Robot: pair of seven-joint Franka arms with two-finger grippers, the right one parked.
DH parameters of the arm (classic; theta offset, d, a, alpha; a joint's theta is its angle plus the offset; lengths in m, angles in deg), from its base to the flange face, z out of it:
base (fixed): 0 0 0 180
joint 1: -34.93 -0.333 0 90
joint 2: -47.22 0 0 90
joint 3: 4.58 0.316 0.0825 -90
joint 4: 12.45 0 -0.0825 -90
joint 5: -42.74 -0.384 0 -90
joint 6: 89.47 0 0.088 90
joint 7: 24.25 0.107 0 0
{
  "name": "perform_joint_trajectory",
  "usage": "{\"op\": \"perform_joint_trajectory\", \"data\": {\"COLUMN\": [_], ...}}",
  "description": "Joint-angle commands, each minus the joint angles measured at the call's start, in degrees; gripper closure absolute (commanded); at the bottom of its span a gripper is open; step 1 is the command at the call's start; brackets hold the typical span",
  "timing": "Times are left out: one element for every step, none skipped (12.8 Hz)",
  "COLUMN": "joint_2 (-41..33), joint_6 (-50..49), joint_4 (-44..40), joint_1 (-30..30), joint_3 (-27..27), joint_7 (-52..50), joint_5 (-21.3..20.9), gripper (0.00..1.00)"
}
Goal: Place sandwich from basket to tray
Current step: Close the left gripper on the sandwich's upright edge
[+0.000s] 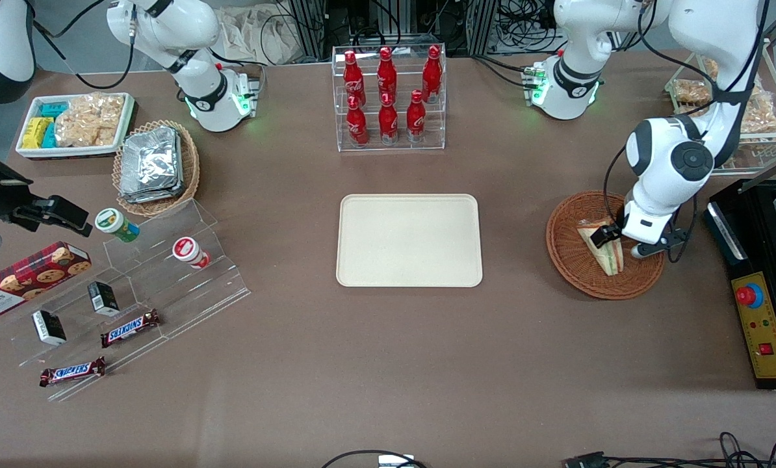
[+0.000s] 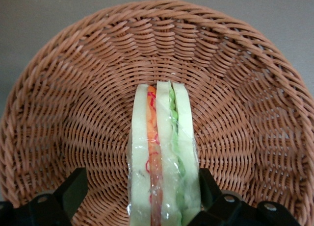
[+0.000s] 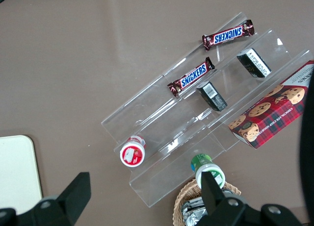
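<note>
The sandwich [image 1: 613,258] is a clear-wrapped wedge standing on edge in the reddish-brown wicker basket [image 1: 569,260], toward the working arm's end of the table. In the left wrist view the sandwich [image 2: 164,152] shows pale bread with orange and green filling, on the basket [image 2: 88,88] weave. My gripper [image 1: 622,243] is above the basket and open, over the sandwich. In that view the gripper [image 2: 141,183] has one finger [image 2: 208,187] overlapping the edge of the wrap, while a gap separates the other finger [image 2: 73,190] from the bread. The cream tray [image 1: 409,239] lies at the table's middle, with nothing on it.
A clear rack of red bottles [image 1: 388,97] stands farther from the front camera than the tray. A black control box [image 1: 762,325] sits beside the basket at the table's edge. Clear stepped shelves with snacks [image 1: 128,292], a foil-pack basket [image 1: 156,166] and a white snack dish [image 1: 76,123] lie toward the parked arm's end.
</note>
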Motion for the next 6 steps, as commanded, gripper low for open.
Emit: {"op": "perform_joint_trajectory", "data": {"joint_2": [1.86,2.13,2.04,2.04,2.04,2.04], "joint_6": [2.55,2.56,2.56,2.56,2.56,2.47], "joint_4": [-0.32,-0.41,-0.49,-0.58,-0.67,-0.58], "joint_1": [0.65,0.65,0.65,0.74,0.91,1.35], "joint_3": [0.08,0.08,0.08,0.08,-0.01,-0.01], "joint_7": [-1.73,-1.73,-1.82,-2.69,-4.09,-5.15], "joint_5": [0.31,0.31,0.49,0.40,0.40,0.40], "gripper": [0.08,0.27,0.51,0.71,0.85,0.90]}}
